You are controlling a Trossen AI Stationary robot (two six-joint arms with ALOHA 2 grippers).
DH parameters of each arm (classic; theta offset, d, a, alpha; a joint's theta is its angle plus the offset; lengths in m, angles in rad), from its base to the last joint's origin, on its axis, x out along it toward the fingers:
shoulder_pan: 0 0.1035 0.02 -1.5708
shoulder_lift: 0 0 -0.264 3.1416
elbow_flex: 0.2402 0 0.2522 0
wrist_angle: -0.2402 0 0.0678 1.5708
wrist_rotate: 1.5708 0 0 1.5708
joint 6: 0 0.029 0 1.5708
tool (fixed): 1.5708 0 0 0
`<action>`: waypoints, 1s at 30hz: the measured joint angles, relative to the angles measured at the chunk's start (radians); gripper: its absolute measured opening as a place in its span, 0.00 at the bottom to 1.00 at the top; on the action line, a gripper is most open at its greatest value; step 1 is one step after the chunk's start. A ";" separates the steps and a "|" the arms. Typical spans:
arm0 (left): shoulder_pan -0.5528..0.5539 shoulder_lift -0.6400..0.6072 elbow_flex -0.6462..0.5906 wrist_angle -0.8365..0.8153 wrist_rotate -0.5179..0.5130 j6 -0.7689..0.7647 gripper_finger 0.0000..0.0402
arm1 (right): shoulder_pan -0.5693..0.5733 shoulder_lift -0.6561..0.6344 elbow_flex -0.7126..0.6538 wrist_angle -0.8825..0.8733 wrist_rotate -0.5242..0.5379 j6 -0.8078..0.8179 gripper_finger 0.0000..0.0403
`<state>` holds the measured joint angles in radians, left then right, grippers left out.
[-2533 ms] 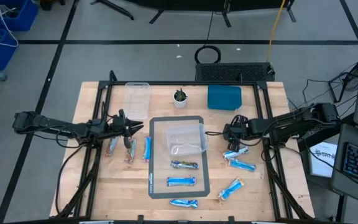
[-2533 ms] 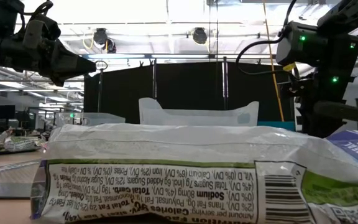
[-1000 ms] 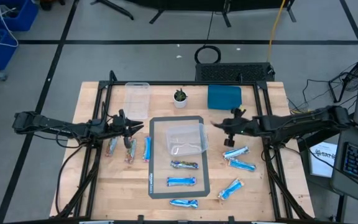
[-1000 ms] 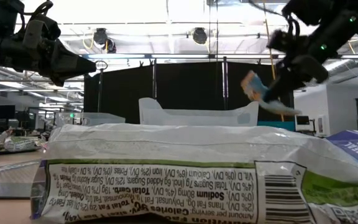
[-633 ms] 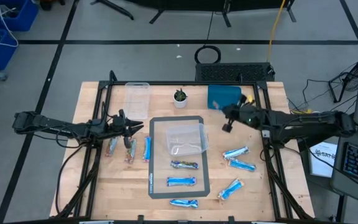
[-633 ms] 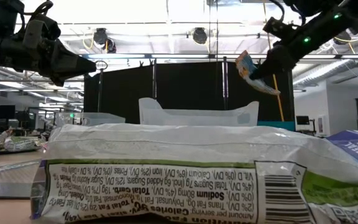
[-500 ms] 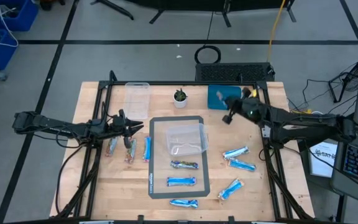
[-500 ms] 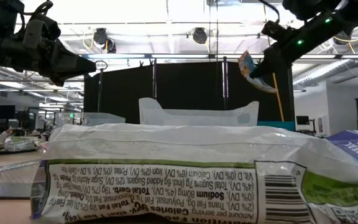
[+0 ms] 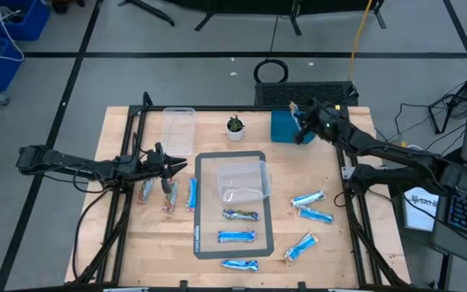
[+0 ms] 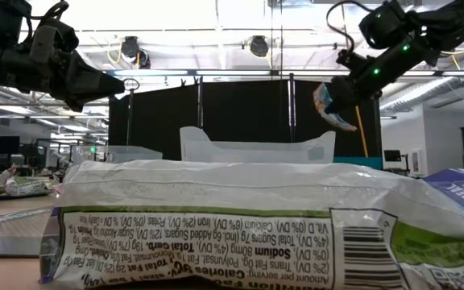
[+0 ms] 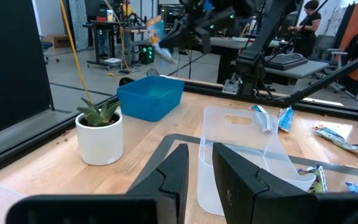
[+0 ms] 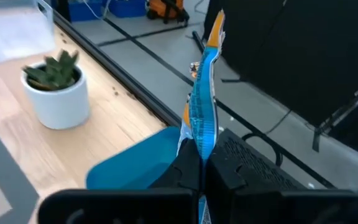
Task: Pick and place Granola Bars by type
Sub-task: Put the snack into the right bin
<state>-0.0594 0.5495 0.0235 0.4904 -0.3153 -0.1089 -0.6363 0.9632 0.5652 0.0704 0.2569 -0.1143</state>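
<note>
Table [image 9: 120, 243]: right gripper [image 9: 297, 114] clamping blue bar [image 12: 202, 109], hovering over blue bin [image 9: 285, 128] far right; left gripper [image 9: 178, 165] idling left, slightly parted.

Right gripper [image 9: 299, 122] (arm outstretched) hovers over blue bin [image 9: 288, 127].

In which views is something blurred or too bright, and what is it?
Low view: the ceiling lights glare white, and the wrapper close to the lens fills the lower half, its print slightly soft. Left wrist view: the bar in the right gripper is smeared. Right wrist view: that bar is sharp, while the plant pot is soft.
</note>
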 joint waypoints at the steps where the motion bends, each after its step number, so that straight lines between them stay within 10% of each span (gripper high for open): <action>1: 0.000 0.000 0.000 0.000 0.000 0.000 0.20 | -0.006 0.011 0.000 0.000 0.000 0.000 0.00; 22: 0.000 0.000 0.000 0.000 0.000 0.000 0.20 | -0.117 0.202 0.000 -0.046 -0.004 -0.002 0.00; 30: 0.000 0.000 0.000 0.000 0.000 0.000 0.20 | -0.182 0.225 0.000 -0.053 -0.185 0.035 0.00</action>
<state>-0.0597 0.5495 0.0235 0.4904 -0.3153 -0.1089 -0.8185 1.1885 0.5648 0.0174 0.0715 -0.0795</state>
